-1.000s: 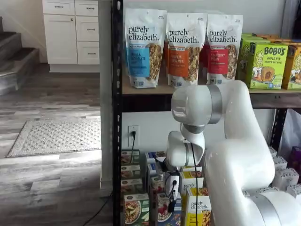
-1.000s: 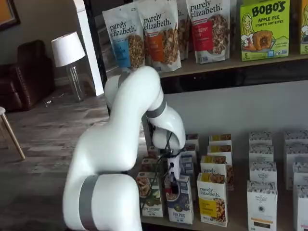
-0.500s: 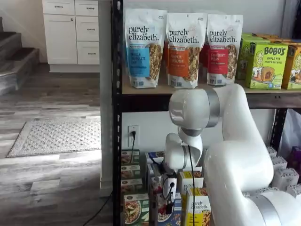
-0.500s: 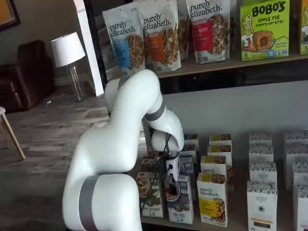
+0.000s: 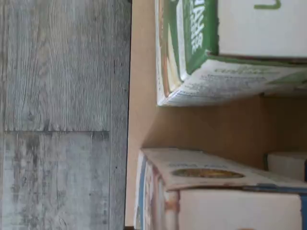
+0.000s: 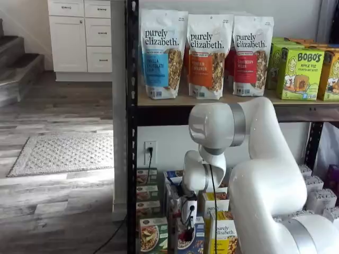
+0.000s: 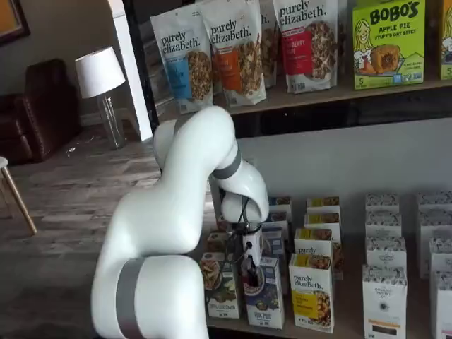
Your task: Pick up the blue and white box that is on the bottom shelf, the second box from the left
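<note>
The blue and white box (image 7: 266,302) stands at the front of the bottom shelf (image 7: 339,328), between a green-fronted box (image 7: 221,288) and a yellow purely elizabeth box (image 7: 313,291). My gripper (image 7: 248,274) is down at the blue and white box, a finger in front of its front face, near its front left corner, and it shows the same way in a shelf view (image 6: 189,221). Its black fingers are seen side-on and hold nothing; the gripper is open. In the wrist view the blue and white box (image 5: 211,191) and the green-fronted box (image 5: 192,48) lie close, with tan board (image 5: 144,120) between them.
More rows of boxes stand behind and to the right on the same shelf (image 7: 385,282). The black rack post (image 6: 131,159) rises left of the boxes. Granola bags (image 6: 204,53) sit on the board above. Wood floor (image 5: 62,115) lies past the shelf's front edge.
The arm has lowered the gripper a little at the blue and white box. No box has moved.
</note>
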Controlling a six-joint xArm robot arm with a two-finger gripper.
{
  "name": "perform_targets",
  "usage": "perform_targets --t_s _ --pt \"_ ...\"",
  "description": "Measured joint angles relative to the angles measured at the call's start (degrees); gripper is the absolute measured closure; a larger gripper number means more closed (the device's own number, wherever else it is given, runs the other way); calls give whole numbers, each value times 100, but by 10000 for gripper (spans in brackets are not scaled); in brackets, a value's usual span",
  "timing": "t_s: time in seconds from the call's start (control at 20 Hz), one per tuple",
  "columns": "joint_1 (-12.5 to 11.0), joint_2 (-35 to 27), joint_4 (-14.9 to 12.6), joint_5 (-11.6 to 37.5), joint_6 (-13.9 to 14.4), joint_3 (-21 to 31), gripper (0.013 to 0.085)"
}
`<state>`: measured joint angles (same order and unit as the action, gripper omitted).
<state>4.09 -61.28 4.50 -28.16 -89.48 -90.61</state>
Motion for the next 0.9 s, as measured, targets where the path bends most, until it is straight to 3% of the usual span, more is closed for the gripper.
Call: perform_targets --t_s 0.45,0.55,0.75,0.9 --pt "-5 -24 -18 -41 13 -45 130" --pt "-8 -25 -14 -46 6 -42 210" --pt "-15 -15 -3 -65 -11 -29 290" --pt "-26 7 -6 -76 -17 -10 290"
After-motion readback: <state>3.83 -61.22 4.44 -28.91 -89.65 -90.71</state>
